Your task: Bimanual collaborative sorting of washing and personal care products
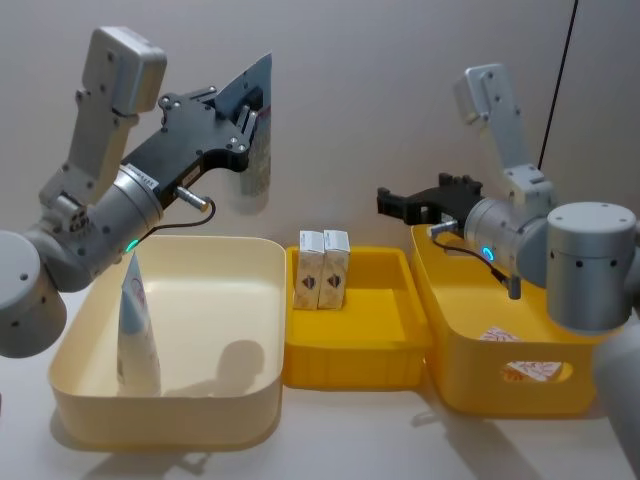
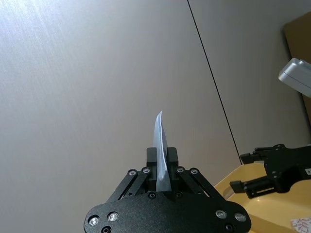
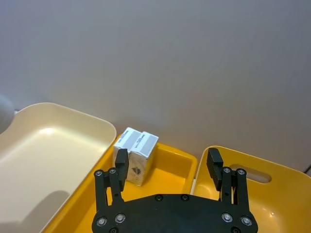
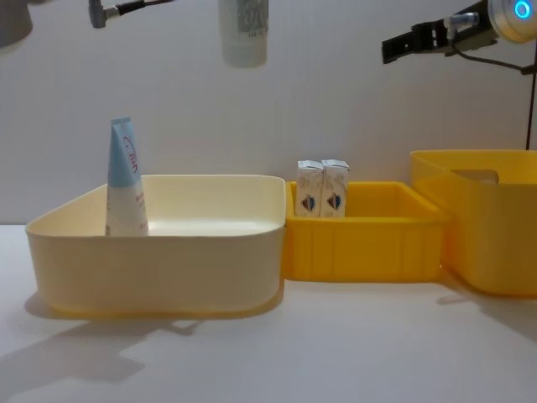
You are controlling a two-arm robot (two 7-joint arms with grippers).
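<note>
Head view: the left gripper clamps a tube, crimped end up, above the cream bin's far right side. Right wrist view: the right gripper hangs spread, cartons just beyond. Chest view: the tube's cap points down toward the bin

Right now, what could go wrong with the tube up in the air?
1. The left gripper pinches the held tube near its thin flat end, high above the cream bin. It might slip, drop hard or bounce out.
2. If it falls, it could knock over the standing tube in that bin.
</note>
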